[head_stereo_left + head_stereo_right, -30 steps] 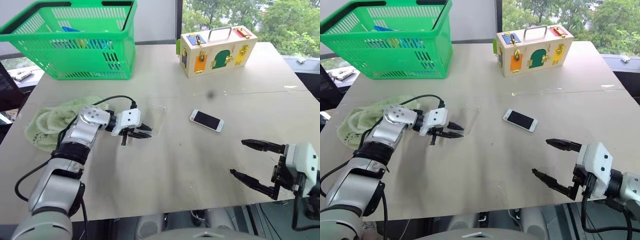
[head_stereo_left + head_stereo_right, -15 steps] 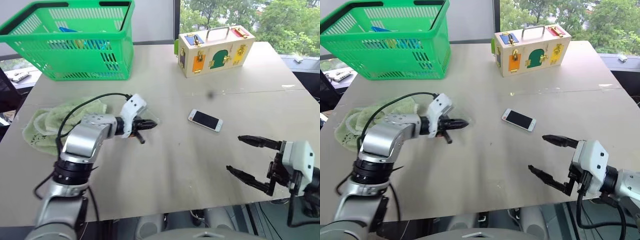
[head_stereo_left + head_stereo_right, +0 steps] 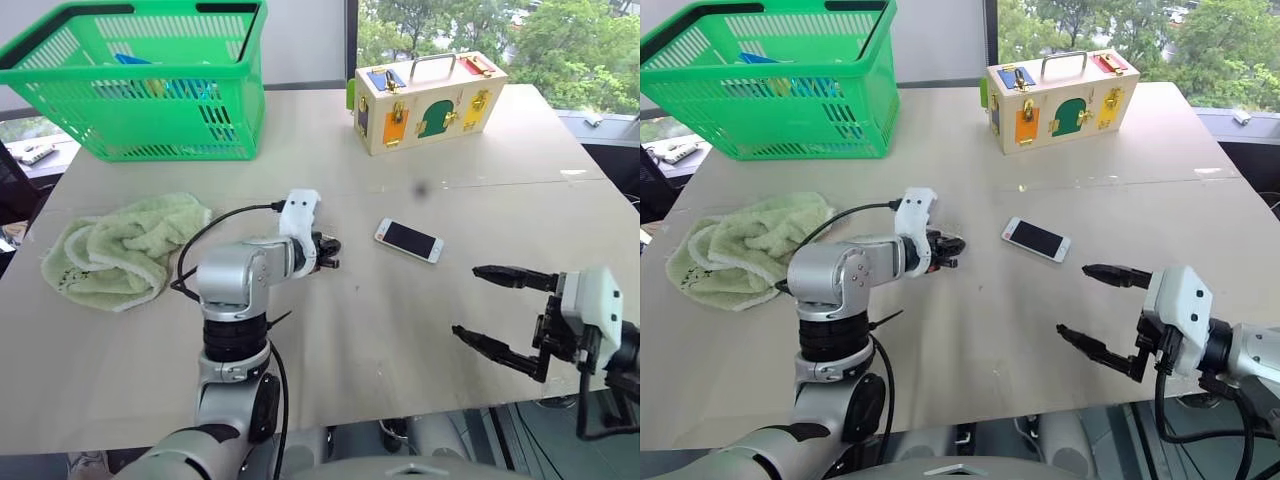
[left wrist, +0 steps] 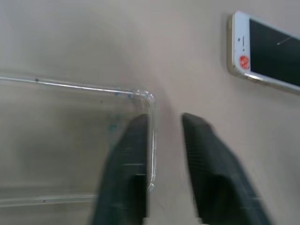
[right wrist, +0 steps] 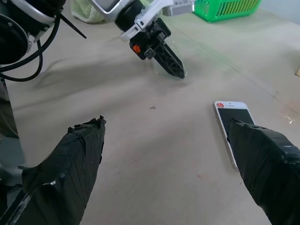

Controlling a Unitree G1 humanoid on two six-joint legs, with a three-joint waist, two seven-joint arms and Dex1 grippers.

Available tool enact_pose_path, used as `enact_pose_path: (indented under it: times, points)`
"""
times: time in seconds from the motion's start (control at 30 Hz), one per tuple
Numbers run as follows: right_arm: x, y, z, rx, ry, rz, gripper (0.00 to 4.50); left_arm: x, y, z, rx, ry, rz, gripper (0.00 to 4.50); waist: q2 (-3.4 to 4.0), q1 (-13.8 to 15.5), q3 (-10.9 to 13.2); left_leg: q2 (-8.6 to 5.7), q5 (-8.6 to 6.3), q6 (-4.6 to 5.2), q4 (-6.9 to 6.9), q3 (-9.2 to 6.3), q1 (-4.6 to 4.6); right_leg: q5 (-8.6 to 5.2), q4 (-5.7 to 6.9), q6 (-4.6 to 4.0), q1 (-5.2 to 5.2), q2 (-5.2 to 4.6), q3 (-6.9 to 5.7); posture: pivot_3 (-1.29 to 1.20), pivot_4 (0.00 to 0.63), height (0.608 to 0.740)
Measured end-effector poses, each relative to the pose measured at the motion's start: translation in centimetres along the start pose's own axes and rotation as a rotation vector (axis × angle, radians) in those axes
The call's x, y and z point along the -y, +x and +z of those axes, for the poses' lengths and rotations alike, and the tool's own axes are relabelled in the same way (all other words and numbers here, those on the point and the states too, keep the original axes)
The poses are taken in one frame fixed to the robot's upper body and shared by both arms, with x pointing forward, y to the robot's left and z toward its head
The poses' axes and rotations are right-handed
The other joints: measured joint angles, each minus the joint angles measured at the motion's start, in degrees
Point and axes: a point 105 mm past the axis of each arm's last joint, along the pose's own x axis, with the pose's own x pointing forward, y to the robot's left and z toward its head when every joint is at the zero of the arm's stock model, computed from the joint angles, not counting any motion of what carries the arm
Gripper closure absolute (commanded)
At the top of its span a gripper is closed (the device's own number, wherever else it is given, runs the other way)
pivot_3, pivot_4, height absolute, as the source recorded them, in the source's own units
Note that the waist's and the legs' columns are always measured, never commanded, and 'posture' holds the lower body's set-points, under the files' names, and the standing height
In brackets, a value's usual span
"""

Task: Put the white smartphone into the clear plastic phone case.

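At mid-counter (image 3: 330,330), left hand (image 4: 161,140) narrowly straddles the clear plastic phone case (image 4: 70,140) edge, positioning it beside the white smartphone (image 3: 410,240); right hand (image 3: 495,320) waits wide, empty.

A green basket (image 3: 150,85) is set at the table's (image 3: 380,330) far left, a wooden latch box (image 3: 430,100) at the far middle. A crumpled green towel (image 3: 115,250) is laid near the left edge.

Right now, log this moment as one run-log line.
left gripper: fingers astride clear plastic phone case edge | right gripper: open, empty | white smartphone: flat on table, uncased
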Motion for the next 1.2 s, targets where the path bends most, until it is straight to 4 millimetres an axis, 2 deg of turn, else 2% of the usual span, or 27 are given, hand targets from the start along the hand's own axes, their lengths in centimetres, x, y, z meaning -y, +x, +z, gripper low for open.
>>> enact_pose_path:
  times: [0.1,0.23,0.27,0.37,0.47,0.6,0.63,0.77,0.8,0.87,1.1,1.2]
  points:
    - [-0.2,0.1,0.1,-0.004,0.003,-0.011,0.00,-0.3,-1.0,0.7,0.026,0.078,-0.089,0.50,0.01,-0.12,0.00,0.04,0.00,-0.01,0.00,0.01,0.01,0.00,0.04,-0.02,-0.04,0.03,0.01,0.00,0.150,0.740]
    - [-0.2,0.0,-0.1,-0.007,0.015,-0.031,0.00,-0.5,-4.2,2.5,0.097,0.270,-0.310,0.50,0.06,-0.03,-0.01,0.04,-0.01,-0.02,-0.01,0.05,-0.02,-0.02,0.15,-0.05,-0.15,-0.01,0.02,0.00,0.150,0.740]
    - [-0.1,0.0,-0.1,-0.004,0.014,-0.040,0.00,-0.4,-5.4,2.9,0.120,0.370,-0.409,0.50,0.05,-0.01,0.00,0.05,-0.01,-0.02,-0.01,0.06,-0.06,-0.02,0.15,-0.05,-0.18,-0.02,0.03,0.00,0.150,0.740]
    - [-0.2,0.3,0.0,0.009,0.018,-0.042,0.00,-1.6,-6.9,3.8,0.172,0.598,-0.559,0.50,0.09,0.15,-0.02,0.00,-0.01,-0.02,0.01,0.19,0.00,-0.02,0.15,-0.06,-0.17,-0.15,0.05,0.00,0.150,0.740]
    - [-0.4,0.5,0.0,0.014,0.028,-0.039,0.00,-4.0,-6.2,3.7,0.109,0.715,-0.627,0.50,0.07,0.84,-0.01,-0.02,-0.01,0.00,0.12,0.20,-0.10,-0.01,0.13,-0.06,-0.18,-0.21,-0.01,0.00,0.150,0.740]
    - [-0.4,0.6,0.1,0.025,0.031,-0.057,0.00,-6.1,-4.7,3.7,0.013,0.901,-0.668,0.50,0.05,1.54,-0.01,-0.02,-0.04,0.06,0.21,0.27,-0.22,-0.01,0.07,-0.04,-0.20,-0.23,-0.01,0.00,0.150,0.740]
    - [-0.5,0.6,0.3,0.036,0.029,-0.068,0.00,-7.0,-4.1,3.3,-0.029,0.956,-0.663,0.50,0.05,1.58,-0.01,-0.01,-0.07,0.10,0.21,0.31,-0.25,-0.01,0.03,-0.04,-0.23,-0.21,0.00,0.00,0.150,0.740]
    - [-0.7,0.5,0.6,0.039,0.029,-0.087,0.00,-8.1,-2.3,1.4,-0.133,1.021,-0.683,0.50,0.03,1.38,-0.01,0.01,-0.13,0.22,0.25,0.39,-0.50,0.00,-0.07,-0.01,-0.39,-0.15,0.02,0.00,0.150,0.740]
    - [-0.9,0.5,0.6,0.037,0.031,-0.089,0.00,-8.5,-1.9,0.7,-0.165,1.032,-0.688,0.71,0.02,1.27,0.00,0.02,-0.15,0.24,0.28,0.40,-0.55,0.00,-0.07,-0.01,-0.42,-0.13,0.03,0.00,0.150,0.740]
    - [-1.2,0.4,0.5,0.031,0.041,-0.093,0.00,-8.5,-1.6,0.9,-0.165,1.068,-0.685,1.24,-0.04,1.36,-0.03,0.04,-0.15,0.25,0.33,0.39,-0.61,0.00,-0.08,-0.01,-0.42,-0.11,-0.05,0.00,0.150,0.740]
    - [-1.0,0.2,0.8,0.029,0.027,-0.123,0.00,-8.0,-1.0,0.8,-0.143,1.061,-0.711,4.46,-0.04,1.30,-0.04,0.07,-0.15,0.26,0.41,0.34,-0.51,0.05,-0.04,0.05,-0.35,-0.13,0.00,0.00,0.150,0.740]
    - [-1.0,0.2,0.8,0.029,0.028,-0.124,0.00,-8.1,-1.4,0.3,-0.146,0.984,-0.733,4.46,-0.04,1.04,-0.04,0.09,-0.15,0.26,0.41,0.36,-0.47,0.05,0.02,0.05,-0.35,-0.12,0.04,0.00,0.150,0.740]
